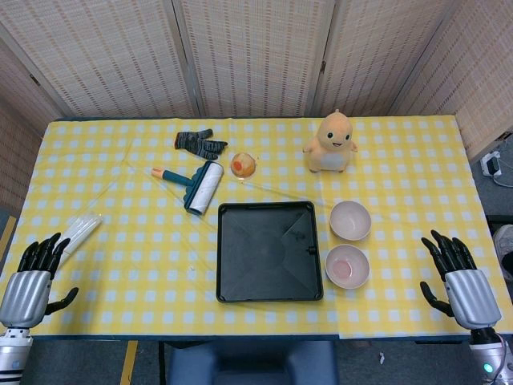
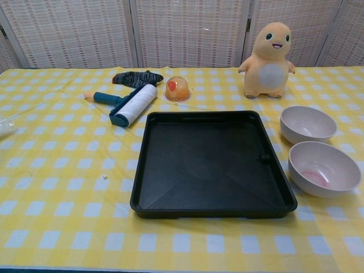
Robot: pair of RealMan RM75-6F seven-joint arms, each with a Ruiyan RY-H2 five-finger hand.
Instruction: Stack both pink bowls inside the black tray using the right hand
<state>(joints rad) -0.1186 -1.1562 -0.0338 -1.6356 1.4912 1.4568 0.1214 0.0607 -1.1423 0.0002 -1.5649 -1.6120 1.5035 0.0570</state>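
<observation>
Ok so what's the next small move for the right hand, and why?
Probably reach the right hand forward and left toward the nearer pink bowl. Both bowls, that one and the farther pink bowl, sit on the cloth just right of the black tray, which holds nothing, and the hand is open at the table edge.

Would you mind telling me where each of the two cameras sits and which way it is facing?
Head view: high up, looking steeply down on the whole table; left hand and right hand show at the near corners, open.
Chest view: lower, looking forward across the table to the screens; no part of the robot shows.
Shared: black tray, both pink bowls, lint roller, plush toy.
</observation>
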